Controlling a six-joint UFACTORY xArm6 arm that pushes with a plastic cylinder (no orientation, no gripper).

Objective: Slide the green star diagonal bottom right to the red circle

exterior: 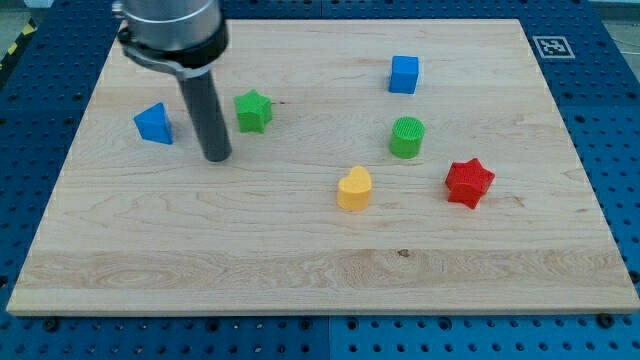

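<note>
While our tip (pixel 217 158) rests just left of and below the green star (pixel 253 110) — no jaws, nothing held.
Item: green star, upper left of board (pixel 300 270); we judge it light, rigid, free-sliding — push its upper-left points. No red circle shows; only a red star (pixel 468 182), well apart at right.
</note>
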